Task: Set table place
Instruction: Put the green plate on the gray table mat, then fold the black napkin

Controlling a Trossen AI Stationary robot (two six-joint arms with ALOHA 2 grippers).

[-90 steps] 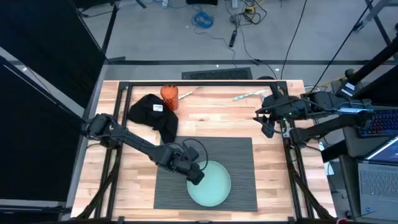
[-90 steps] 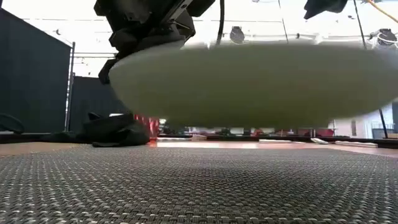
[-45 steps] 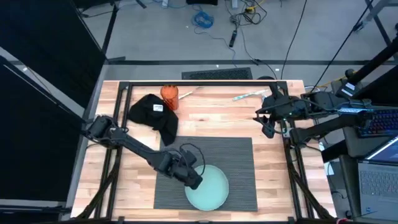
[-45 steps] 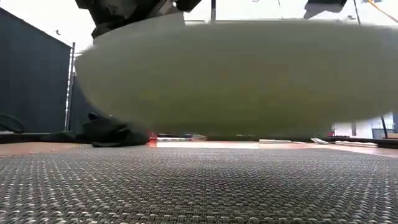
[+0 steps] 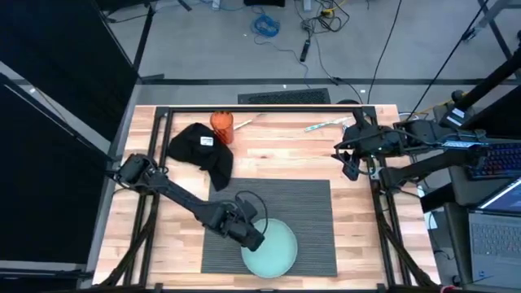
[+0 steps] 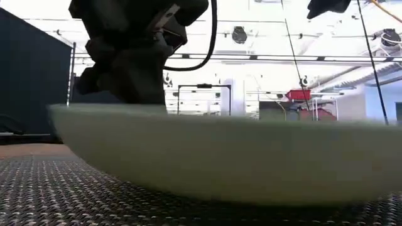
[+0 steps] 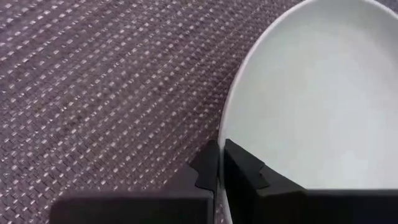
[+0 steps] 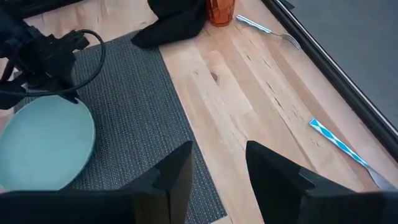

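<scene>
A pale teal round plate [image 5: 275, 254] sits on the near middle of the dark grey ribbed placemat [image 5: 313, 203], which lies flat on the wooden table [image 5: 277, 159]. My left gripper [image 5: 254, 238] is shut on the plate's left rim. In the low view the plate's underside [image 6: 239, 169] looks to be down on the mat [image 6: 38, 194]. My right gripper [image 5: 350, 163] hangs open over bare wood beyond the mat's far right corner, with nothing between its fingers [image 8: 180, 168]. My left gripper pinches the plate's rim [image 7: 220, 138] on the side toward the table's left, one finger over the inside of the plate and one outside it. The fingers [image 7: 244, 167] come slanting down from the far left. The plate lies about level, its bottom on or just above the placemat.
A black folded napkin [image 5: 201, 148] lies at the far left, an orange cup [image 5: 221, 122] just behind it. A fork [image 8: 267, 30] lies beside the cup and a blue-handled utensil [image 5: 324, 125] at the far right. Bare wood stays between mat and far edge.
My left gripper has carried the plate toward the table's near edge and down. The plate, which hung clear above the placemat, has come down to the mat. The gripper stays shut on its rim.
</scene>
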